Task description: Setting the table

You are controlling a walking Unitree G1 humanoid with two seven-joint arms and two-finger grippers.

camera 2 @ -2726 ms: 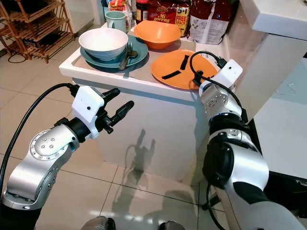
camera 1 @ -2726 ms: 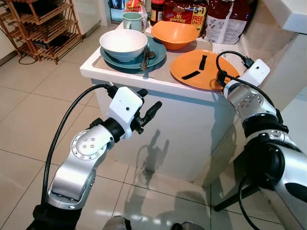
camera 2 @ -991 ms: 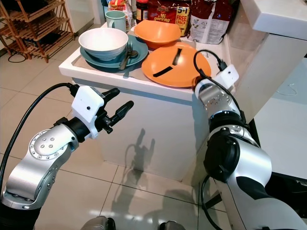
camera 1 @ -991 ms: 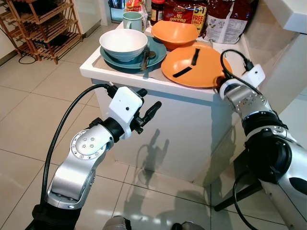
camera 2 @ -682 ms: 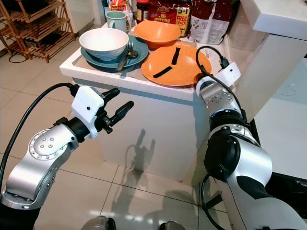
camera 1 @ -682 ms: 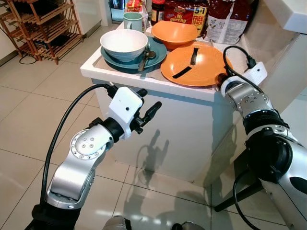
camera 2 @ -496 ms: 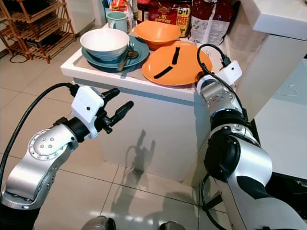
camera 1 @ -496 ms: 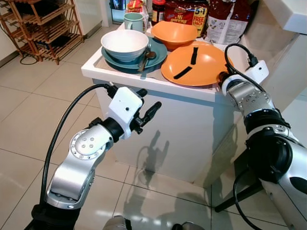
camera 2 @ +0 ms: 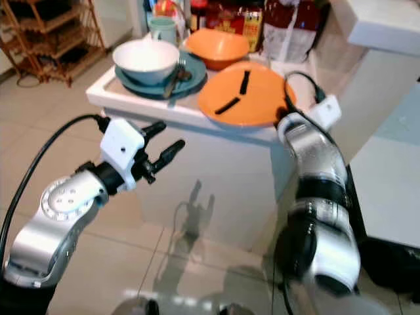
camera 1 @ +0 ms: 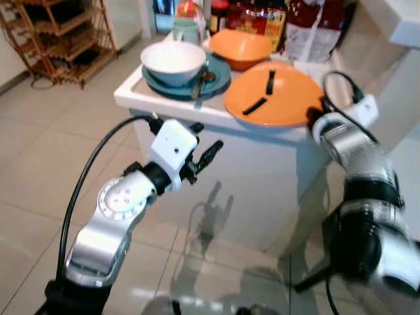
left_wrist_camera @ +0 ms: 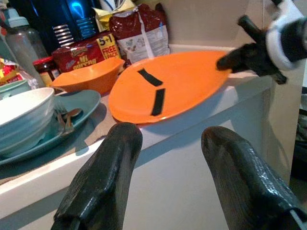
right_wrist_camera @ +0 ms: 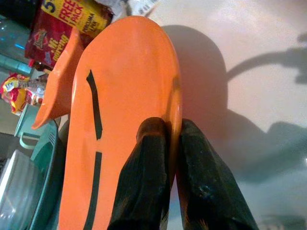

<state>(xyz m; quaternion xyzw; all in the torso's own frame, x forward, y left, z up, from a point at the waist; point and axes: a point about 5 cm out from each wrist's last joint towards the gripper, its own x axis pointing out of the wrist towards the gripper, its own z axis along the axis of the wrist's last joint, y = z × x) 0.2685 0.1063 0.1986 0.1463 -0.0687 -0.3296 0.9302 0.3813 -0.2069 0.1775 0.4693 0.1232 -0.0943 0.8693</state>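
An orange plate (camera 1: 272, 98) with two black tape strips sits tilted on the white counter (camera 1: 190, 110), its right rim raised. My right gripper (right_wrist_camera: 171, 125) is shut on that rim, one finger above and one below; it also appears in the left wrist view (left_wrist_camera: 237, 57). My left gripper (camera 1: 207, 136) hangs open in front of the counter, a little above the height of its top, holding nothing. A white bowl (camera 1: 172, 59) stands on a teal plate (camera 1: 213, 75) with cutlery (camera 1: 199, 80) beside it. An orange bowl (camera 1: 239, 44) is behind the plate.
A green mug (camera 1: 186, 29) and snack bags (camera 1: 298, 26) line the back of the counter. A wooden rack (camera 1: 65, 36) stands far left on the tiled floor. A white worktop (camera 1: 397, 16) juts in at the upper right.
The right gripper has drawn the orange plate leftward across the counter and lifted its right rim. The left arm holds still. The head view has shifted slightly and is now blurred.
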